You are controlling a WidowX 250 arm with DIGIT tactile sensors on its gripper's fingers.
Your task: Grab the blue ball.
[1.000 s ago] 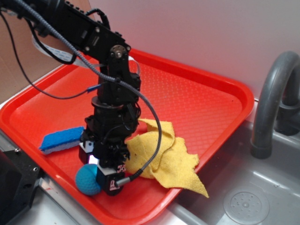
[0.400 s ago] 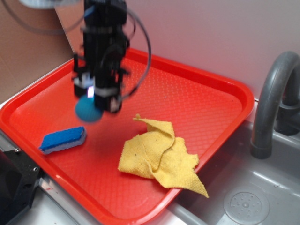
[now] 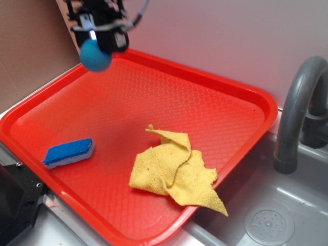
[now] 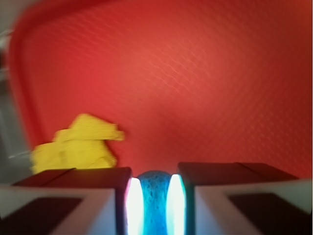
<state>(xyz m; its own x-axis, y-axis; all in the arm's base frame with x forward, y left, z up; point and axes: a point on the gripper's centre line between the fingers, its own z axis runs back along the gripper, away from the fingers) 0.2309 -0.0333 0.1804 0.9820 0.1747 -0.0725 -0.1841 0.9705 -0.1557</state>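
the blue ball is being held clear of the red tray, up by its far left corner, and it is being pinched by the gripper, whose jaws are being pressed against opposite sides of the ball; in the wrist view the ball is being squeezed between the two pads, which is why it is not dropping although nothing is being offered beneath it. the ball is being carried low in the jaws, most of it bulging out below the fingertips, so the hold is being judged as a grip on its upper part and perhaps a shallow one. the blue-and-white sponge is being left flat near the tray's left edge, well apart from the ball, and the yellow cloth is being left crumpled toward the near right, one corner hanging over the tray's rim toward the sink. with the ball being kept off the tray, the grab is being judged as essentially done
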